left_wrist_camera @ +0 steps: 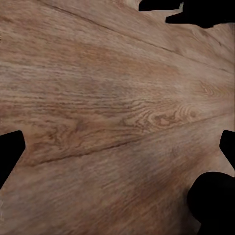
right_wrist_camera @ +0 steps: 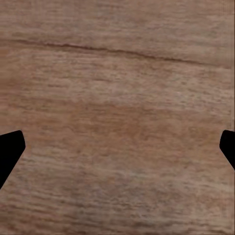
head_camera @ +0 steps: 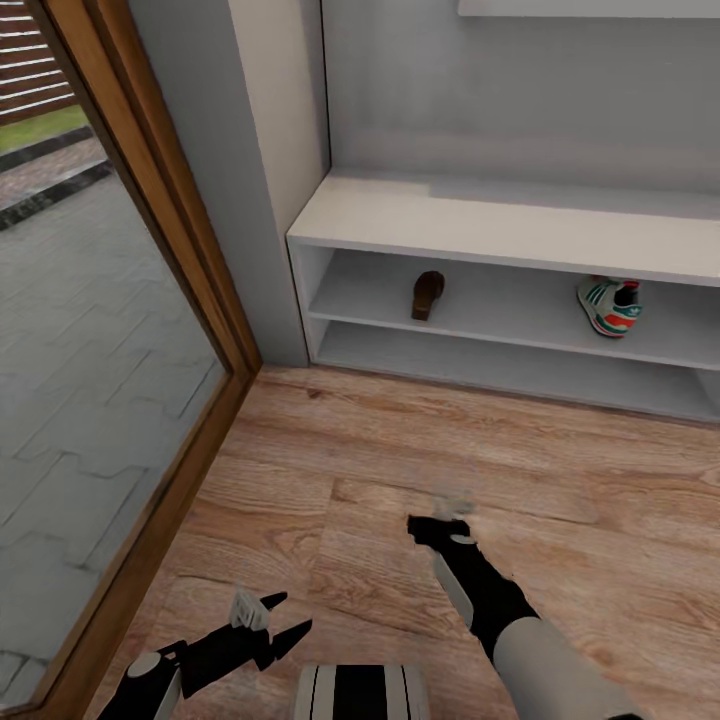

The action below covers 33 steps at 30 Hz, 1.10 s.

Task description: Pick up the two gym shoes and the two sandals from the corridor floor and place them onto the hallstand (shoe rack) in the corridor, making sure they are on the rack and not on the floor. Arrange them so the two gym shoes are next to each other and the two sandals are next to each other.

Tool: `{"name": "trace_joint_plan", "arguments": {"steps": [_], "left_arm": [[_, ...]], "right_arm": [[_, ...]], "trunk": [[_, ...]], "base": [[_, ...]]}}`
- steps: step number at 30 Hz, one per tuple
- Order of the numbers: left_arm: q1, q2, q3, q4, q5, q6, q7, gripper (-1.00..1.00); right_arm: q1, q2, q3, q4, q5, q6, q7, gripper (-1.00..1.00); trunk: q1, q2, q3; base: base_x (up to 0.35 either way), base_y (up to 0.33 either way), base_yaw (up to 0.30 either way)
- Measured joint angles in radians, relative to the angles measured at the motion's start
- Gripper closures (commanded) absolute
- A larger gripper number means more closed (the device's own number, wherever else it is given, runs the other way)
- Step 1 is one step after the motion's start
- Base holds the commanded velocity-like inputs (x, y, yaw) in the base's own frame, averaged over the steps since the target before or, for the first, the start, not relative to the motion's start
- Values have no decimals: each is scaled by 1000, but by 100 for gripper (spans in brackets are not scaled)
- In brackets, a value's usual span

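1. Nearest, the left gripper (head_camera: 285,615) hangs low over the corridor floor (head_camera: 330,470) with its dark fingers spread apart and nothing between them; the left wrist view gives bare wood grain with a knot and a dark seam.
2. Slightly farther, the right gripper (head_camera: 440,522) reaches forward over the planks. In the right wrist view its two finger tips stand wide at the picture's edges, with only floor between, so it is open and empty.
3. Beyond both arms lies smooth light brown plank flooring with darker streaks; I see no shoe on it.
4. Farthest is the hallstand (head_camera: 500,225), pale grey, flat-topped and boxy. On its upper open shelf rests one brown sandal (head_camera: 428,295), its long axis pointing front to back, and one gym shoe (head_camera: 610,305), white with green stripes and a red-orange patch, well apart to the right.
5. I judge the right arm the nearer to the gym shoe; both shelf items lie ahead of the grippers, far from reach.
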<state>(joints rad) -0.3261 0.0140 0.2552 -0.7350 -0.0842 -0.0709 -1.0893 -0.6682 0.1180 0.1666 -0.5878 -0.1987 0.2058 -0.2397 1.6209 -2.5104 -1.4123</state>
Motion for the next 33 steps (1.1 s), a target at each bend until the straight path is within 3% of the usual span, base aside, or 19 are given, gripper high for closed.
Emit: {"name": "trace_joint_plan", "arguments": {"steps": [1,7,11,13,18,21,27,28,33], "left_arm": [[0,0,1,0,0,-10,0,-100],[0,0,4,1,0,-25,0,-100],[0,1,6,1,1,-27,0,-100],[0,2,9,2,2,-26,0,-100],[0,6,10,2,3,-26,0,-100],[0,8,11,2,4,-26,0,-100],[0,5,9,1,3,-29,0,-100],[0,8,11,0,5,-27,1,-100],[0,10,13,1,6,-26,2,-100]], "right_arm": [[22,-25,3,30,7,-44,59,-100],[57,-128,9,163,16,-195,267,-100],[62,-180,9,221,15,-243,367,-100],[64,-229,9,274,14,-282,463,-100],[66,-289,3,352,10,-340,601,-100],[66,-312,3,398,6,-360,652,-100],[69,-321,3,452,5,-373,666,-100],[71,-337,3,470,5,-380,691,-100],[72,-334,5,472,6,-381,692,-100]], "trunk": [[0,0,0],[0,0,0],[0,0,0],[0,0,0],[0,0,0],[0,0,0],[0,0,0],[-1,0,4],[-3,1,23]], "base": [[-2,0,0],[0,0,0],[0,0,0],[0,0,0],[0,0,0],[0,0,0],[0,0,0],[0,0,0],[0,0,0]]}}
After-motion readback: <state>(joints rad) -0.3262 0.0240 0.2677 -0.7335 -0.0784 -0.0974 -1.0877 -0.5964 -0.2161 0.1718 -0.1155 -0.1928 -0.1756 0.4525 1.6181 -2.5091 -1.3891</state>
